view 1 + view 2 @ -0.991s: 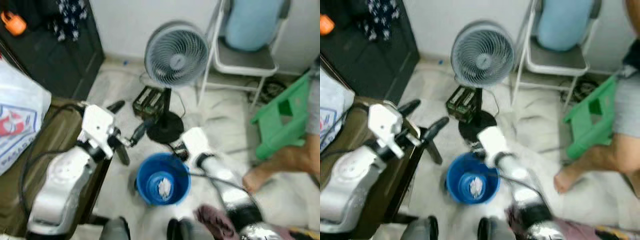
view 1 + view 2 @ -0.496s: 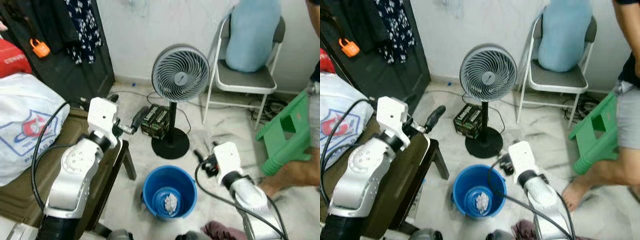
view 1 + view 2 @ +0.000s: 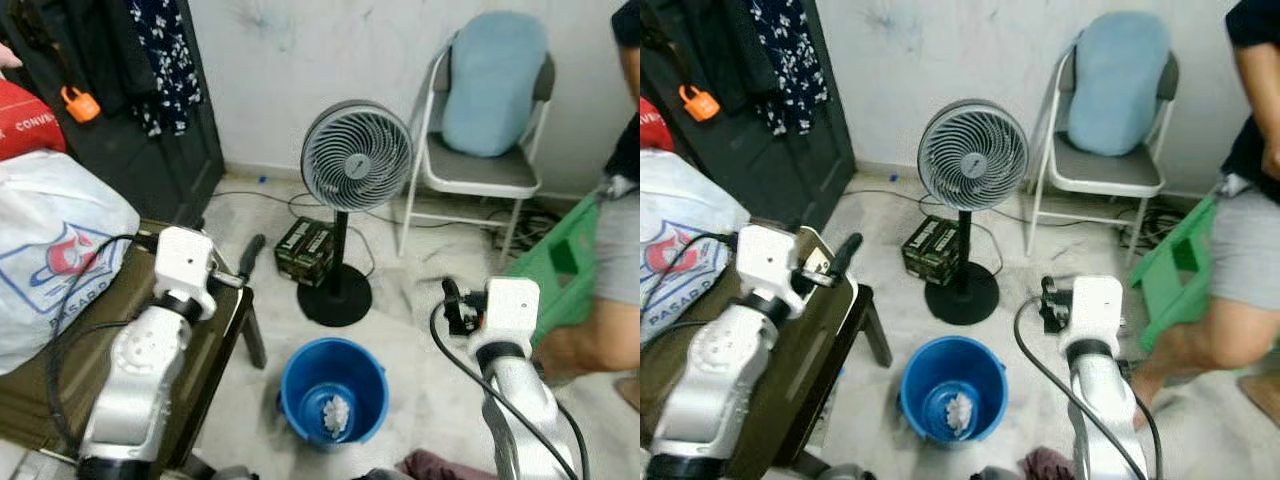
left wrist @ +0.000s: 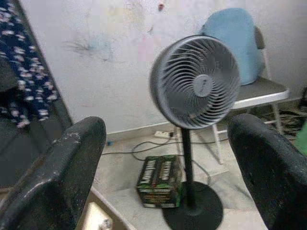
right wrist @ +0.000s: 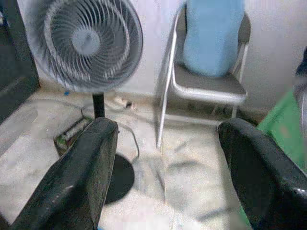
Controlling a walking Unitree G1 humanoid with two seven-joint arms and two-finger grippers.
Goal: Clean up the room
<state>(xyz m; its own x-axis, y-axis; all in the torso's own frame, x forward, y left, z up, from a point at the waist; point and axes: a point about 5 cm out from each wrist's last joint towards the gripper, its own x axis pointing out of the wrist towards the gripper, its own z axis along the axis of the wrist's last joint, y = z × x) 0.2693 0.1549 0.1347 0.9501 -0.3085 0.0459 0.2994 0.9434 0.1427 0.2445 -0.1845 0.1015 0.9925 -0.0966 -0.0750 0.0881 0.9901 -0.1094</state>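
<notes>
A blue bucket [image 3: 334, 388] stands on the pale floor with a crumpled white wad [image 3: 334, 412] inside it. My left gripper [image 3: 247, 260] is raised over the corner of a brown table [image 3: 215, 335], up and to the left of the bucket. It is open with nothing between its fingers [image 4: 72, 158]. My right gripper [image 3: 452, 302] is held up to the right of the bucket, well clear of its rim. It is also open and holds nothing, its fingers [image 5: 91, 158] pointing toward the fan and chair.
A standing fan [image 3: 356, 157] and a green box [image 3: 305, 251] are beyond the bucket. A folding chair [image 3: 487, 170] holds a blue cushion. A green stool [image 3: 560, 270] and a person's legs [image 3: 1230, 300] are at right. A white bag [image 3: 50, 240] lies at left. A dark cloth [image 3: 430, 468] lies by my feet.
The head view has tilted up and sharpened. My right gripper has risen and swung right, away from the bucket's rim. My left gripper has drawn back over the table corner.
</notes>
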